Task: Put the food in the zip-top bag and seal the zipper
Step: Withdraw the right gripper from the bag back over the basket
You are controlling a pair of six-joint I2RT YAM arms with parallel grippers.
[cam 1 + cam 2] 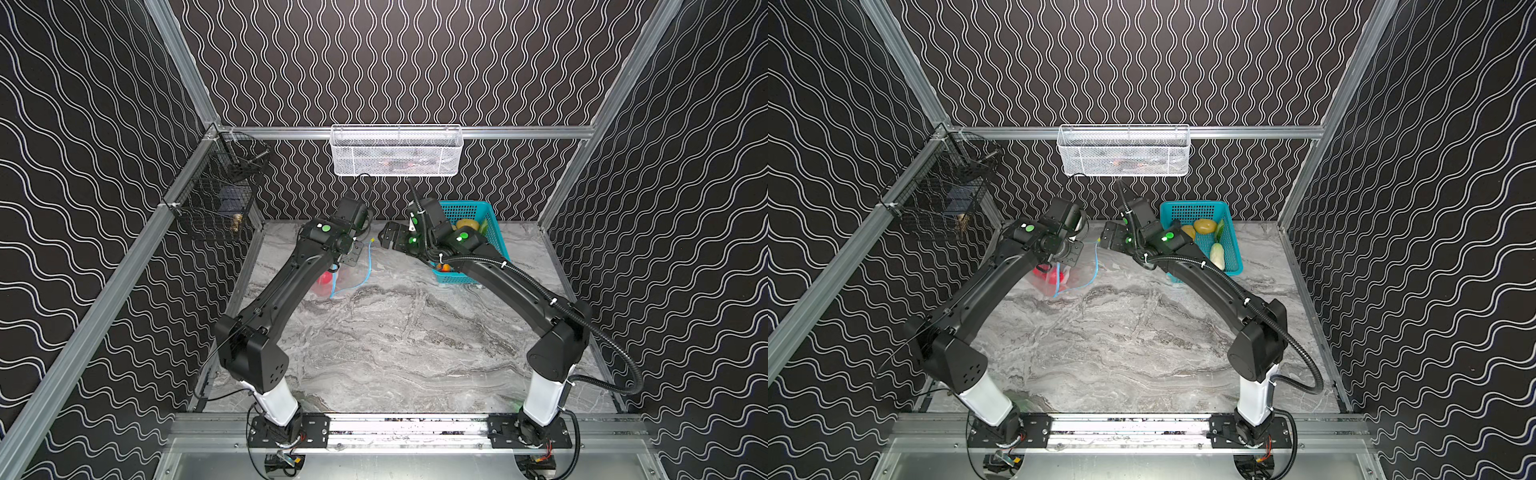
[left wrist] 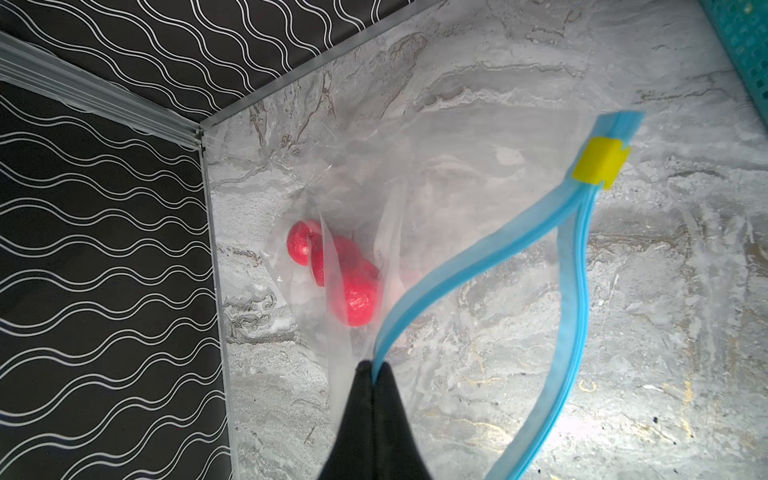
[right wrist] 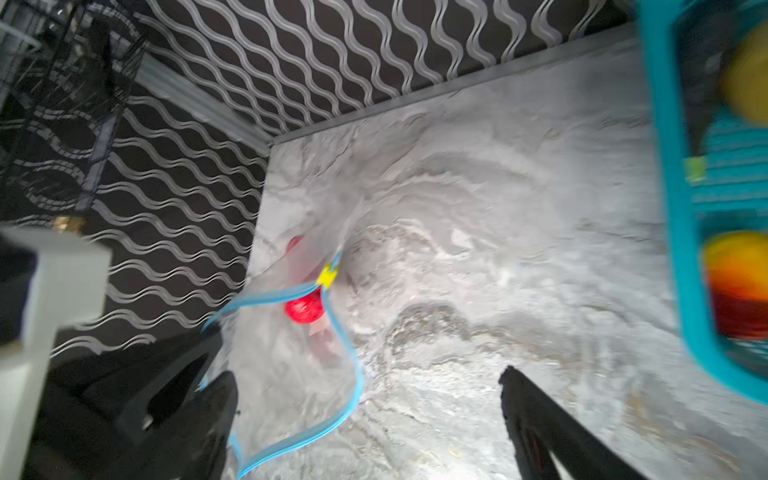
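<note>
The zip-top bag (image 1: 347, 276) (image 2: 436, 178) lies at the back left of the table with its mouth spread. My left gripper (image 2: 375, 368) (image 1: 353, 252) is shut on one lip of the blue zipper (image 2: 478, 257). The yellow slider (image 2: 600, 160) (image 3: 328, 274) sits at the zipper's far end. Red tomatoes (image 2: 357, 299) (image 3: 304, 309) (image 1: 1054, 277) lie inside the bag. My right gripper (image 3: 365, 378) (image 1: 384, 237) hovers open and empty beside the mouth. A potato (image 1: 1205, 225), a radish (image 1: 1217, 255) and a green vegetable (image 1: 1220, 227) lie in the teal basket (image 1: 1235, 253).
The teal basket (image 1: 496, 237) (image 3: 673, 208) stands at the back right, partly under my right arm, with an orange piece (image 1: 445, 267) at its near end. A white mesh basket (image 1: 397, 151) hangs on the back rail. A black wire basket (image 1: 220, 195) hangs on the left wall.
</note>
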